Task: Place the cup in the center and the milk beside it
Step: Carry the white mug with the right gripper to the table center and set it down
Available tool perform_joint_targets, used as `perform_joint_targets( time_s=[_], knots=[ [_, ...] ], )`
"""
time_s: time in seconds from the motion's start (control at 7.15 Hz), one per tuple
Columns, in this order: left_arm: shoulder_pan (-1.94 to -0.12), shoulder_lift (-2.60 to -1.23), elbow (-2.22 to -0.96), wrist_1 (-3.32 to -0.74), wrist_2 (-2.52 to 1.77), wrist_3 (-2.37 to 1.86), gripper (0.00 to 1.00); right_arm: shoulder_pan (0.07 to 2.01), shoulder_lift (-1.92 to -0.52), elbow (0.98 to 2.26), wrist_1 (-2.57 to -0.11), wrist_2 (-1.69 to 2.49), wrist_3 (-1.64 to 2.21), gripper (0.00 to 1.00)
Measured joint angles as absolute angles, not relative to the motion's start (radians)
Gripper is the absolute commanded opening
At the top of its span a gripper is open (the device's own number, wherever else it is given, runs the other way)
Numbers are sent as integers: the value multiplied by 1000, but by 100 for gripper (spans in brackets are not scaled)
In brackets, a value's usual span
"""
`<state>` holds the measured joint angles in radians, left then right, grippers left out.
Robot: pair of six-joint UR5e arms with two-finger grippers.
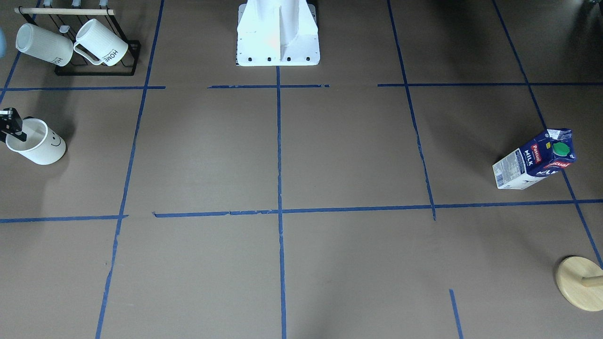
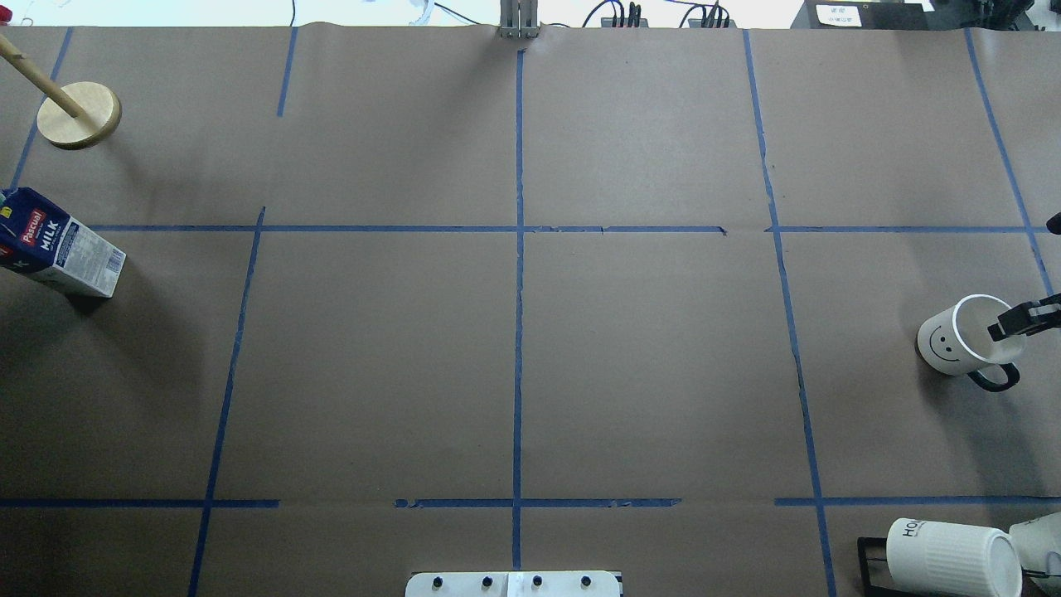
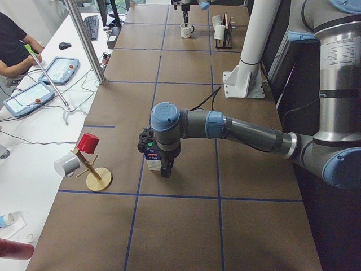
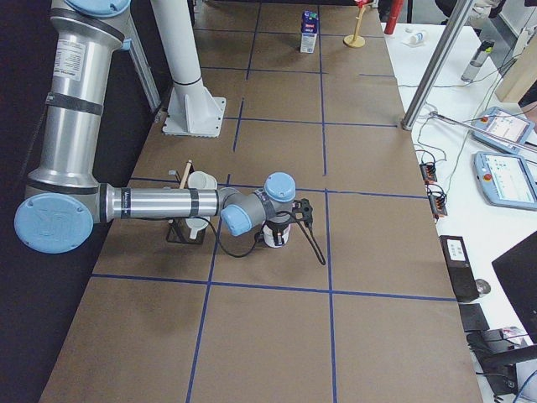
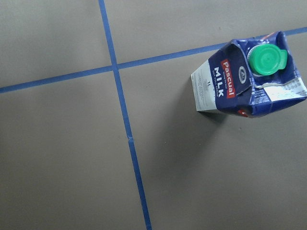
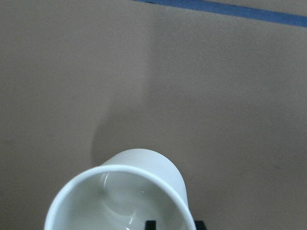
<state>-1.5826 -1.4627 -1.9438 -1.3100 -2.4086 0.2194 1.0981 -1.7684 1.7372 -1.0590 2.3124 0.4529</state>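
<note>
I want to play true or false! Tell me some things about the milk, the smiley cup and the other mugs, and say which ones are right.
1. The milk carton has a green cap. True.
2. The smiley cup stands in the middle of the table. False: it stands far out on the robot's right side.
3. The milk carton lies flat. False: it stands upright.
4. Two ribbed HOME mugs sit on a black rack. True.
5. The right gripper is at the smiley cup's rim. True.
</note>
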Motion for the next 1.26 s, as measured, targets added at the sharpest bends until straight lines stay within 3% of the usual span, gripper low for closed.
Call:
perform_joint_targets(
  time_s=[0.42,0.7,0.98,1.26],
  knots=[
    [-1583,-1456,-1974,-1308,-2409,219,100,1024,-1662,1869,-1137,2352,581,0],
    [-1584,-1454,-1977,-1308,-2409,220,100,893,-1407,1894,-1289,2342,828,0],
    [-1585,-1444,-1976,-1309,-2410,221,100,746,-1120,1793,-1403,2242,1031,0],
    [-1585,-1436,-1978,-1310,-2409,222,100,669,-892,1599,-1422,2148,1161,0]
  ],
)
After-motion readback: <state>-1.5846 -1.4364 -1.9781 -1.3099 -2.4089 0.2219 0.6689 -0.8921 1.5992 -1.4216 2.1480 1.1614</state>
